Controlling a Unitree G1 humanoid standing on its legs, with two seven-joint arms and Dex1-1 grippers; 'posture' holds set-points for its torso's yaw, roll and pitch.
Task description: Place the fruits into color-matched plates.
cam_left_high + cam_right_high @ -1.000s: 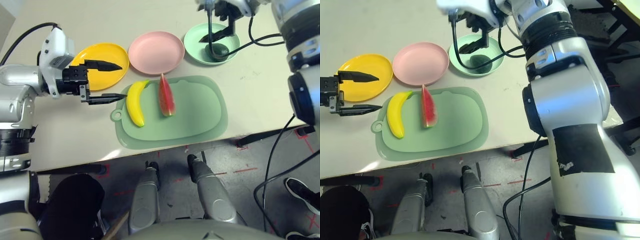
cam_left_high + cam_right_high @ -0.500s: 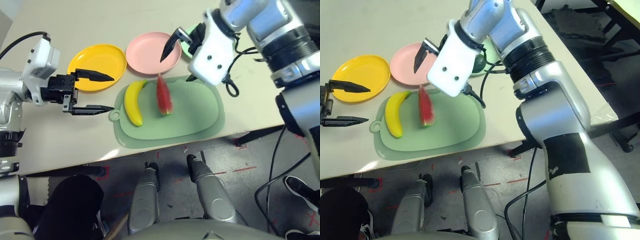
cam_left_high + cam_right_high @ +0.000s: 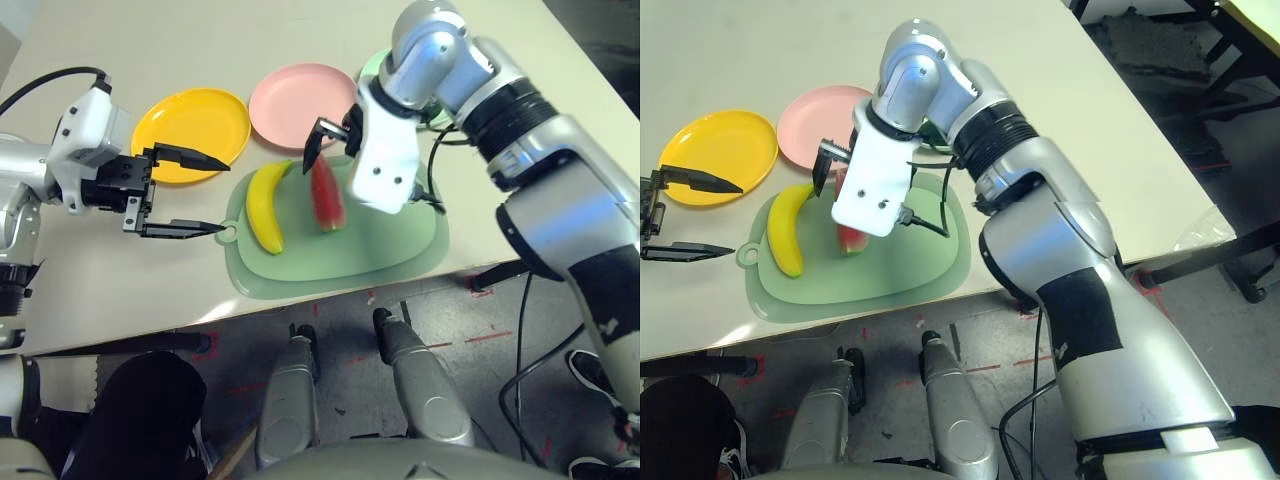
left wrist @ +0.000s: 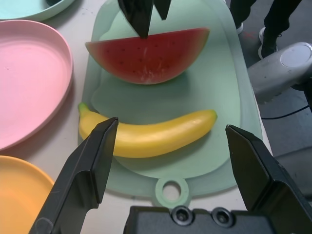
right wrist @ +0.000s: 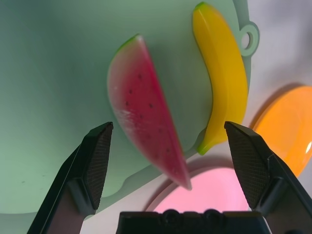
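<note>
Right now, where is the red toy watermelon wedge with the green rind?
The red watermelon wedge lies on the pale green cutting mat, right of the yellow banana and just below the pink plate, under the open right gripper.

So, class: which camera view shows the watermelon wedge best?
The left wrist view: the watermelon wedge lies whole and side-on on the cutting mat. The right wrist view shows it slanted; in both eye views the right gripper partly covers it.

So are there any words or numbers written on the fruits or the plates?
No, there are none to read: the banana, watermelon wedge, yellow plate, pink plate and cutting mat are all plain, with no words, numbers or signs on them.
</note>
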